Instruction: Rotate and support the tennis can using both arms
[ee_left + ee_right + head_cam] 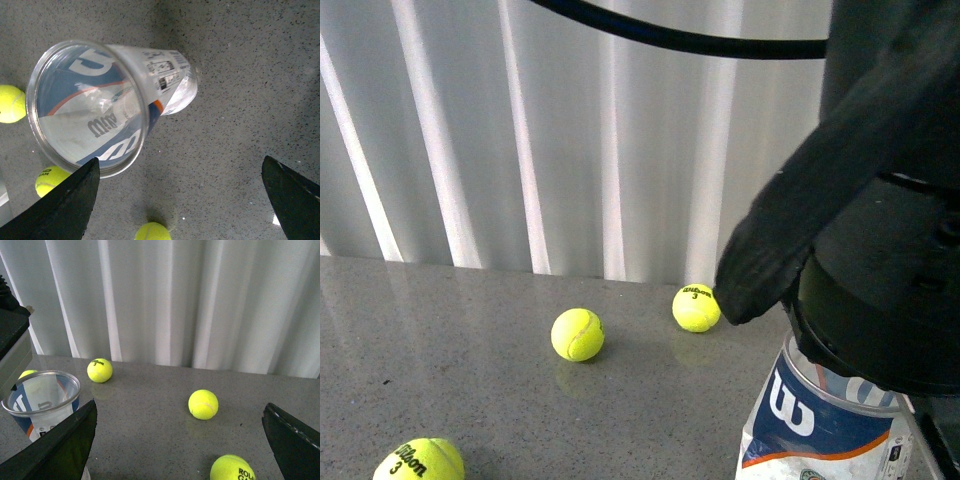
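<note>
Above tennis can (90,107), end effector (180,200) wide apart.

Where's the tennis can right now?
The tennis can stands open end up on the grey table, low on the right in the front view, under a black arm and nearest the Wilson ball.
</note>
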Motion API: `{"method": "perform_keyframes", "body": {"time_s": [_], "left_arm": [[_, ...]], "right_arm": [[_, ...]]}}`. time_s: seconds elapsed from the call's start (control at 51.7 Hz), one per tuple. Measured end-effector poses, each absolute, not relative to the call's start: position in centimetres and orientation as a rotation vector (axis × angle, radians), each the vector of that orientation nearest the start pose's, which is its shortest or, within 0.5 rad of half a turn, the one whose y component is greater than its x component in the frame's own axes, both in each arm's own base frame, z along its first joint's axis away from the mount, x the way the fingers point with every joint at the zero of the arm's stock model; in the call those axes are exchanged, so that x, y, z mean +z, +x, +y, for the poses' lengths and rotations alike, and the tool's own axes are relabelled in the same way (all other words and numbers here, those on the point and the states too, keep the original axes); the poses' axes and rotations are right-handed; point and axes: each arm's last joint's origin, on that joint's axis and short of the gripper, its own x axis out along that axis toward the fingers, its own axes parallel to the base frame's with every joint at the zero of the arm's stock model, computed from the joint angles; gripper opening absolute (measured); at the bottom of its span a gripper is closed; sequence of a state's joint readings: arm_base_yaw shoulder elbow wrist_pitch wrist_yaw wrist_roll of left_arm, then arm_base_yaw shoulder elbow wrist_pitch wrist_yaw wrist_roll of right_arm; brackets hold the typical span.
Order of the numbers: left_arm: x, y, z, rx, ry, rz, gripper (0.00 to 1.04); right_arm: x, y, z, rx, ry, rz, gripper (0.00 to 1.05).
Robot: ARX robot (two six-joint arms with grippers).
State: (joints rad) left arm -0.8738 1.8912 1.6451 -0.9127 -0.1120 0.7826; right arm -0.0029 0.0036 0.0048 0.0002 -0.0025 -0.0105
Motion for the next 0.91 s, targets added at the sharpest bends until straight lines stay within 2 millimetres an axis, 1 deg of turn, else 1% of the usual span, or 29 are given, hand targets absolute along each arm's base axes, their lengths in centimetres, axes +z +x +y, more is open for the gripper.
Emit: {"method": "perform_keyframes", "body": {"time_s": [0.116,0.348,0.464,0.561,0.599,0.638,0.677,0.715,0.754,0.773,0.812,0.85,0.87,0.908], "left_arm": [[26.7,24.9,-30.1,-1.1,1.222,0.753,0.98],[28.1,24.7,-29.6,-1.083,1.182,0.714,0.98],[29.6,25.2,-28.9,-1.048,1.107,0.656,0.98],[31.6,26.3,-27.6,-0.998,0.982,0.577,0.98],[32.8,27.0,-26.6,-0.952,0.909,0.531,0.98],[33.7,27.5,-25.9,-0.918,0.859,0.5,0.98],[34.9,28.2,-24.4,-0.868,0.769,0.463,0.98],[36.1,28.9,-22.4,-0.789,0.683,0.431,0.98],[36.7,29.3,-20.6,-0.735,0.623,0.413,0.98],[37.2,29.6,-18.8,-0.68,0.567,0.402,0.98],[37.3,29.9,-16.5,-0.613,0.499,0.396,0.98],[37.0,30.1,-13.2,-0.52,0.422,0.398,0.98],[37.0,30.1,-13.0,-0.512,0.417,0.398,0.98],[36.5,30.1,-10.9,-0.455,0.363,0.408,0.98]], "right_arm": [[16.5,9.8,0.0,0.0,-0.01,-0.001,0.98],[16.5,9.8,0.0,0.0,-0.01,-0.001,0.98],[16.5,9.8,0.0,0.0,-0.01,-0.001,0.98],[16.5,9.8,0.0,0.0,-0.01,-0.001,0.98],[16.5,9.8,0.0,0.0,-0.01,-0.001,0.98],[16.5,9.8,0.0,0.0,-0.01,-0.001,0.98],[16.5,9.8,0.0,0.0,-0.01,-0.001,0.98],[16.5,9.8,0.0,0.0,-0.01,-0.001,0.98],[16.5,9.8,0.0,0.0,-0.01,-0.001,0.98],[16.5,9.8,0.0,0.0,-0.01,-0.001,0.98],[16.5,9.8,0.0,0.0,-0.01,-0.001,0.98],[16.5,9.8,0.0,0.0,-0.01,-0.001,0.98],[16.5,9.8,0.0,0.0,-0.01,-0.001,0.98],[16.5,9.8,0.0,0.0,-0.01,-0.001,0.98]]}}
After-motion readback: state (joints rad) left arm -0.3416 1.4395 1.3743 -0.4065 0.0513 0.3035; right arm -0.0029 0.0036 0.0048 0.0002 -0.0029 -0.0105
